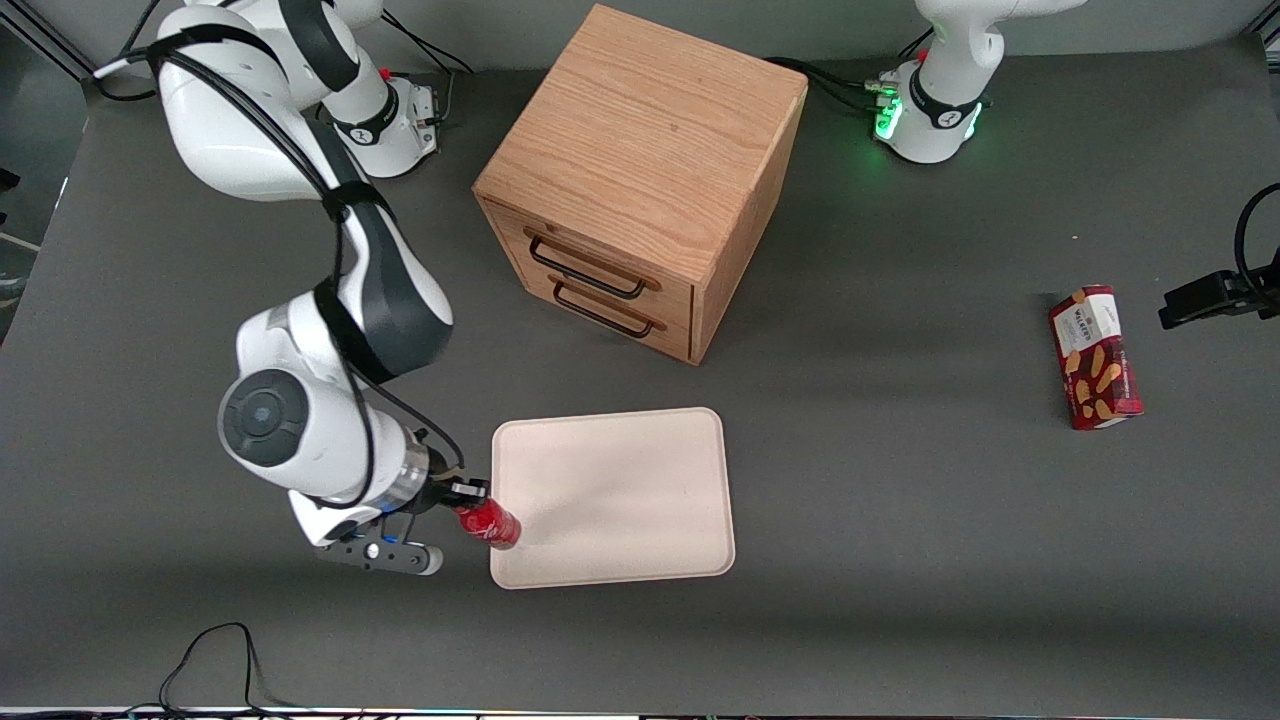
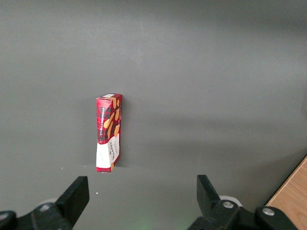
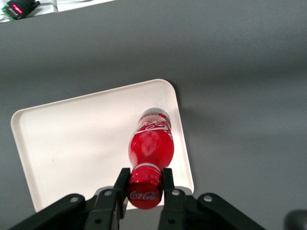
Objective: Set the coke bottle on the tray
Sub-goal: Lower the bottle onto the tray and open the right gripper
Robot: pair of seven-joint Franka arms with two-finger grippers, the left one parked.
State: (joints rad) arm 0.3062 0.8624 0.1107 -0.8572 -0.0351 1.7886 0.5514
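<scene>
The coke bottle [image 1: 490, 522] is small and all red with a red cap. My right gripper [image 1: 466, 498] is shut on its cap and holds it tilted over the edge of the tray [image 1: 620, 480] that lies toward the working arm's end, near the tray's corner closest to the front camera. In the right wrist view the bottle [image 3: 151, 148] hangs from my gripper [image 3: 144, 184], its body over the cream-white tray [image 3: 72, 143] beside the rim. I cannot tell whether the bottle's base touches the tray.
A wooden two-drawer cabinet [image 1: 640, 180] stands farther from the front camera than the tray. A red biscuit box [image 1: 1095, 357] lies toward the parked arm's end of the table, also in the left wrist view [image 2: 109, 132]. A black cable [image 1: 215, 660] lies near the table's front edge.
</scene>
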